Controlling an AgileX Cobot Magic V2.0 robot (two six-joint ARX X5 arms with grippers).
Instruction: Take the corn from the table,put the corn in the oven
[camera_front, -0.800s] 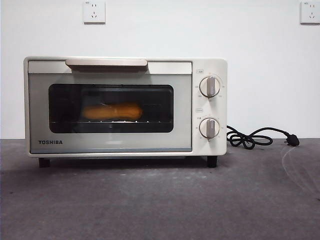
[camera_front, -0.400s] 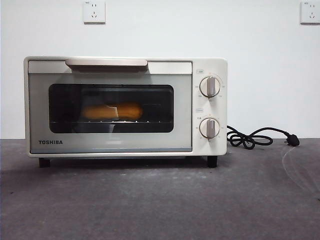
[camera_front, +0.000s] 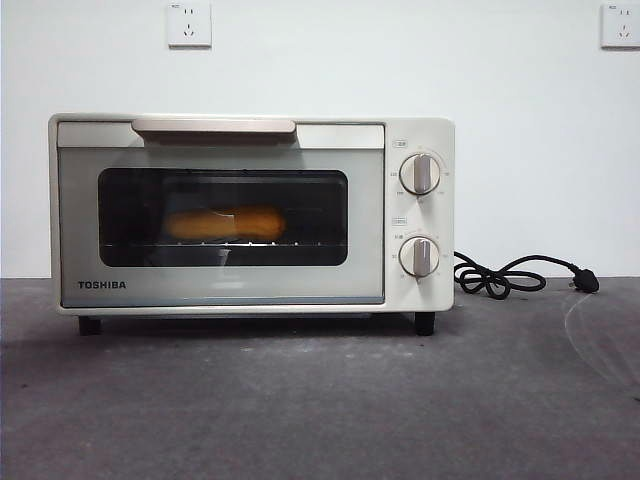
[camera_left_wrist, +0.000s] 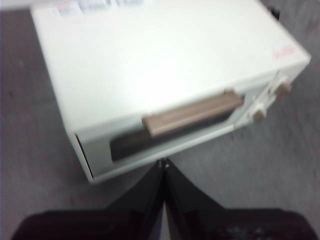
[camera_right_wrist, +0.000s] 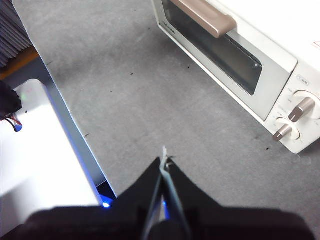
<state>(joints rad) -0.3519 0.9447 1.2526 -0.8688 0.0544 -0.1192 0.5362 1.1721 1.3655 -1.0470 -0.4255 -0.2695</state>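
The orange-yellow corn (camera_front: 225, 223) lies on the rack inside the cream-white oven (camera_front: 420, 135), seen through the dark glass of its closed door (camera_front: 222, 215). No arm shows in the front view. From high above, the left wrist view looks down on the oven (camera_left_wrist: 150, 55) and its bar handle (camera_left_wrist: 192, 113), with my left gripper (camera_left_wrist: 163, 162) shut and empty. My right gripper (camera_right_wrist: 164, 161) is shut and empty too, hanging over bare table (camera_right_wrist: 150, 100) in front of the oven (camera_right_wrist: 280, 50).
A black power cord (camera_front: 510, 274) with its plug lies on the table right of the oven. Two wall sockets (camera_front: 189, 23) sit on the white wall behind. A white base with a blue light (camera_right_wrist: 45, 150) borders the table's front edge.
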